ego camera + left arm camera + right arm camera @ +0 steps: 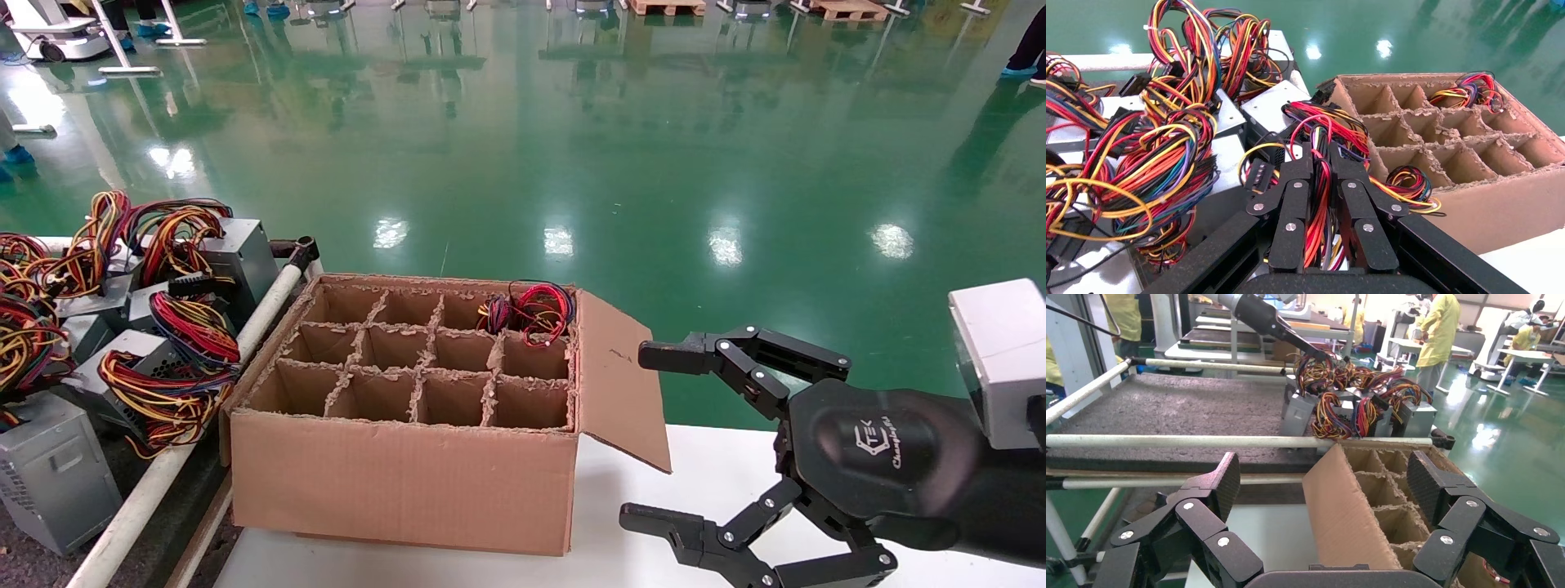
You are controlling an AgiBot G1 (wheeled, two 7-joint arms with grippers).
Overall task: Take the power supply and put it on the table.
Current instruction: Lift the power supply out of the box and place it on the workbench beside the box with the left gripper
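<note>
Your left gripper point(1324, 160) is clamped on the red-yellow-black wire bundle point(1324, 131) of a grey sheet-metal power supply point(1275, 107); your right gripper point(658, 437) hangs spread apart beside the brown cardboard box point(400, 482).

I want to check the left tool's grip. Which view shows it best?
The left wrist view: the left tool is shut on a power supply's wires. The right wrist view shows it far off among the supplies; the head view misses it.

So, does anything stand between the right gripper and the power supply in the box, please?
Yes: the cardboard flap folded outward stands between the open right gripper and the power supply in the far corner cell.
</note>
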